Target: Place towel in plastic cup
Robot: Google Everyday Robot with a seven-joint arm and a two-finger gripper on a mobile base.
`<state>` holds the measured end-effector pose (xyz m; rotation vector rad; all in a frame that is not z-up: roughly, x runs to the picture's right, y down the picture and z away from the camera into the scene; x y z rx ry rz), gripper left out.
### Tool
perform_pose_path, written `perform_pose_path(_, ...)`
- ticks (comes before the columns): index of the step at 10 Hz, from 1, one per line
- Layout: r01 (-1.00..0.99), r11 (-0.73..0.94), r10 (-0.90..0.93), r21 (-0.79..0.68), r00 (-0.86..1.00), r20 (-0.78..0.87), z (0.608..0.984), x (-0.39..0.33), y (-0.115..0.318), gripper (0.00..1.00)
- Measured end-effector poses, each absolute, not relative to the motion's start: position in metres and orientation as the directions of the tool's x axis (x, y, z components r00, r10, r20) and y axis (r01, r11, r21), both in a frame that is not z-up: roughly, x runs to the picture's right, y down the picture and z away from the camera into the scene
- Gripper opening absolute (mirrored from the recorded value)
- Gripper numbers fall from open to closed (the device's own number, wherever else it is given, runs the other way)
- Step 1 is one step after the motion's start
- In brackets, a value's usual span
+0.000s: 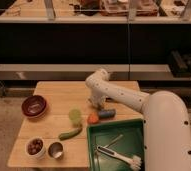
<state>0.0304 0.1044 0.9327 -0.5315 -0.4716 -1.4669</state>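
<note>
Where the pincer [96, 104] hangs, the plastic cup [75, 116] stands near.

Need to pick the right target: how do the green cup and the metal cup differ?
The green cup is pale green and stands mid-table; the metal cup is shiny grey, at the front edge beside the white bowl. The green cup is nearer the hand, low over the table. Both stand upright.

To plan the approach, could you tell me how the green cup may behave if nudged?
The green cup looks like thin plastic, so it is probably light. Standing upright, it may tip or slide easily. The tool hangs close beside it.
</note>
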Motion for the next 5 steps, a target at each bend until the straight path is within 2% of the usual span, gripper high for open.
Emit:
perform_pose_path(3,1.0,0.028,-0.81,0.004,0.02,0.586,0.922,0.021,0.098,0.0)
perform_pose_path(5,0.995,0.026,-0.827,0.092,-0.03,0.561,0.89,0.008,0.077,0.0)
